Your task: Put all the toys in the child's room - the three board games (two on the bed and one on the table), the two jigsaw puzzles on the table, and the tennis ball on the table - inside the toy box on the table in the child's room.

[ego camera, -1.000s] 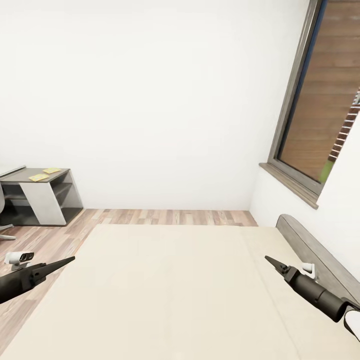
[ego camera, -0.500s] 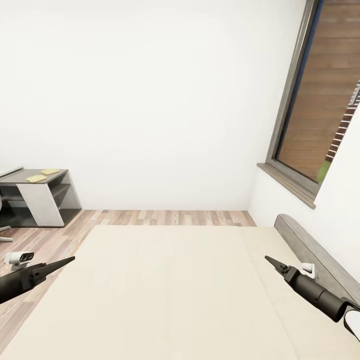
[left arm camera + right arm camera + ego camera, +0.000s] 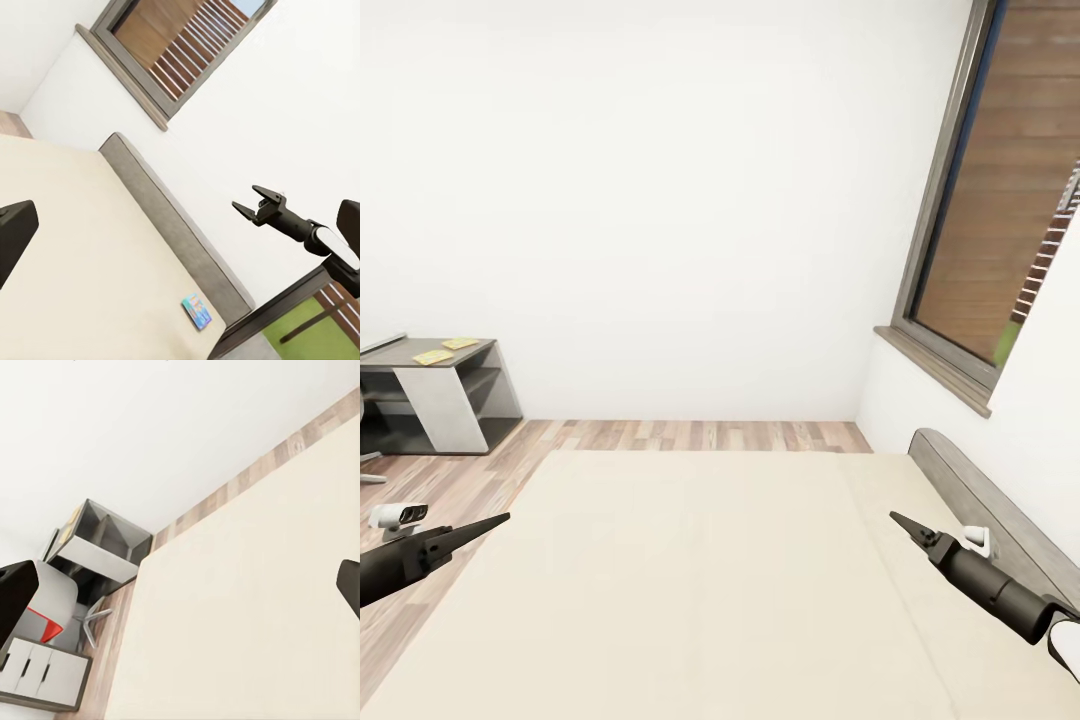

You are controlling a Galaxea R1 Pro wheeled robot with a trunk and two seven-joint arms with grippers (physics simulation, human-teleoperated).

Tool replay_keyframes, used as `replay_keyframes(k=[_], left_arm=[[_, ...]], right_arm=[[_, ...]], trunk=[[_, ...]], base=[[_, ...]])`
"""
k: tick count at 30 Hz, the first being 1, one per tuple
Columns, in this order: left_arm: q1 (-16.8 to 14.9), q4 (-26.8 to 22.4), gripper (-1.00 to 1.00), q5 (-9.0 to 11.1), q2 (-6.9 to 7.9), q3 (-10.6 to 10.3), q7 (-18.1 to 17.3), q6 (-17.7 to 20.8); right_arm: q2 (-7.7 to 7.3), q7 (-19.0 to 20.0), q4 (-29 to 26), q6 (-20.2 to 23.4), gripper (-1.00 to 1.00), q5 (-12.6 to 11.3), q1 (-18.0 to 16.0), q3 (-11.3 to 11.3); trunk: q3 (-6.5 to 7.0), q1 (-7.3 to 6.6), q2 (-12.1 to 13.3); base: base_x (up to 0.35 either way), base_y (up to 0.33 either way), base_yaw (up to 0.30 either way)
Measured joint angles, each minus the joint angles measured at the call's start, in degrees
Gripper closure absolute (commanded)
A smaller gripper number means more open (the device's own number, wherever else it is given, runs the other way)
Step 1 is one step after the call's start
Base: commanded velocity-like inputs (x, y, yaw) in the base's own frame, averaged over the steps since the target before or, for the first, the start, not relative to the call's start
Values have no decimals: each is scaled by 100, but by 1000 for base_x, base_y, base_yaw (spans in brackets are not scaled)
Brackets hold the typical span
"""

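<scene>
Head view: bed [image 3: 690,580], jigsaw puzzles [image 3: 447,350] on table [image 3: 420,385]. Left wrist: blue board game [image 3: 196,311], right gripper [image 3: 253,204] spread; left gripper [image 3: 500,519] unclear.

The cream bed [image 3: 247,607] meets wood floor [image 3: 225,495]; beyond stand the table [image 3: 105,544] and white wall [image 3: 172,420].

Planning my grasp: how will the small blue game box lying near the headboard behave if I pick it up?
The blue game box looks flat and thin, so probably stiff and light. Lying flat on the mattress, its edges may be hard to get under; a push would likely slide it, not roll it.
</scene>
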Motion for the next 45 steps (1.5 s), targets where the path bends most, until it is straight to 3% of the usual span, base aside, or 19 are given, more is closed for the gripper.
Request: replay_keyframes(k=[26, 45], left_arm=[[0, 0, -100, -2, 0, 1, 0, 2], [0, 2, -100, 0, -7, -3, 0, 1]], right_arm=[[2, 1, 0, 0, -100, 0, -1, 0], [4, -1, -1, 1, -100, -1, -3, 0]], trunk=[[0, 0, -1], [0, -1, 0]], base=[[-13, -3, 0], [0, -157, 0]])
